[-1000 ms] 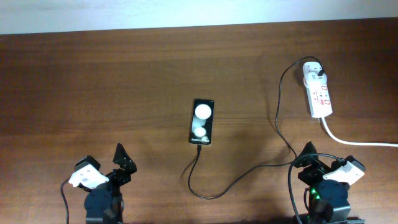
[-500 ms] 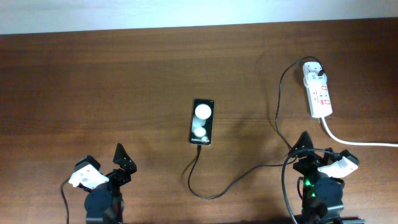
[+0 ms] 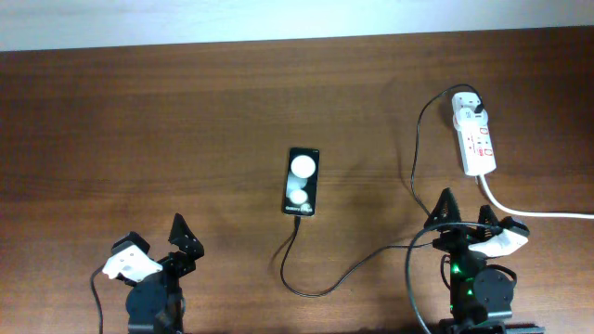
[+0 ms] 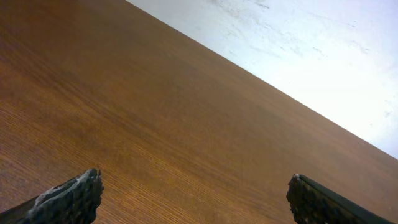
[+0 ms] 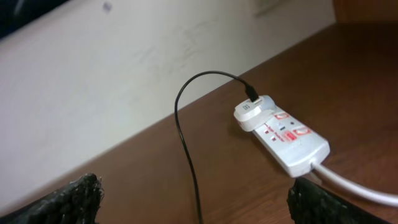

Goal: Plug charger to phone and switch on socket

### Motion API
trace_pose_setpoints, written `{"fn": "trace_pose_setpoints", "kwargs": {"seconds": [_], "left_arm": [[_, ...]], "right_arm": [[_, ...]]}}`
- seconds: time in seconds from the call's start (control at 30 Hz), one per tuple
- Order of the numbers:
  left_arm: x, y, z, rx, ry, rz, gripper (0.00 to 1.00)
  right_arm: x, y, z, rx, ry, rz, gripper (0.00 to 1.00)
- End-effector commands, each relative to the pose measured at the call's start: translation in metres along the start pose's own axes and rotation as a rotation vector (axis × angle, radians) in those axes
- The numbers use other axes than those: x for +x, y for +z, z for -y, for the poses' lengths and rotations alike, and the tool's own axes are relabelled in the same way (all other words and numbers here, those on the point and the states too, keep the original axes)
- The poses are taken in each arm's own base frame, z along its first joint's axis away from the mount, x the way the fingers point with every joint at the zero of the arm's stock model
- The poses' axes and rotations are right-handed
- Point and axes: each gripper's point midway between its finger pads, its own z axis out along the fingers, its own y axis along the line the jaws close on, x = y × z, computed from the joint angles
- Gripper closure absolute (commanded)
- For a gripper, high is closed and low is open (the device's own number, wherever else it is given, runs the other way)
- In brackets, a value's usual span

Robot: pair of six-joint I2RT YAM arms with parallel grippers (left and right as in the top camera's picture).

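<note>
The black phone [image 3: 302, 181] lies mid-table with two white round spots. The thin black charger cable [image 3: 371, 262] runs from the phone's near end in a loop, then up to the white adapter [image 3: 468, 105] [image 5: 251, 112] plugged into the white socket strip [image 3: 476, 141] [image 5: 289, 138] with red-marked switches. My right gripper [image 3: 464, 210] [image 5: 194, 200] is open and empty, just in front of the strip, the cable running between its fingers in the right wrist view. My left gripper [image 3: 178, 234] [image 4: 194, 194] is open and empty over bare table at the near left.
The strip's thick white cord [image 3: 534, 211] [image 5: 354, 186] runs off to the right past my right gripper. A pale wall [image 5: 124, 62] stands beyond the table's far edge.
My right arm has turned and moved a little left and forward, so its fingers now point toward the socket strip. The left arm, phone and cable have not moved.
</note>
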Motion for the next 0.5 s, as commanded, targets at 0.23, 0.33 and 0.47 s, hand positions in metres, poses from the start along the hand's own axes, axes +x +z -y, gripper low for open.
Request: {"fn": "trace_pose_setpoints", "kwargs": {"seconds": [0.23, 0.33, 0.47], "left_arm": [[0.0026, 0.0012, -0.0022, -0.007, 0.006, -0.004, 0.01], [0.0027, 0.0012, -0.0021, -0.006, 0.006, -0.004, 0.01], [0.0027, 0.0012, -0.0021, -0.006, 0.006, -0.004, 0.01]], "right_arm": [[0.0113, -0.0003, -0.0095, -0.078, -0.307, -0.039, 0.01], [0.0115, -0.0003, -0.0093, -0.078, -0.308, -0.04, 0.01], [0.0113, -0.0002, -0.0089, -0.076, -0.342, -0.038, 0.01]]}}
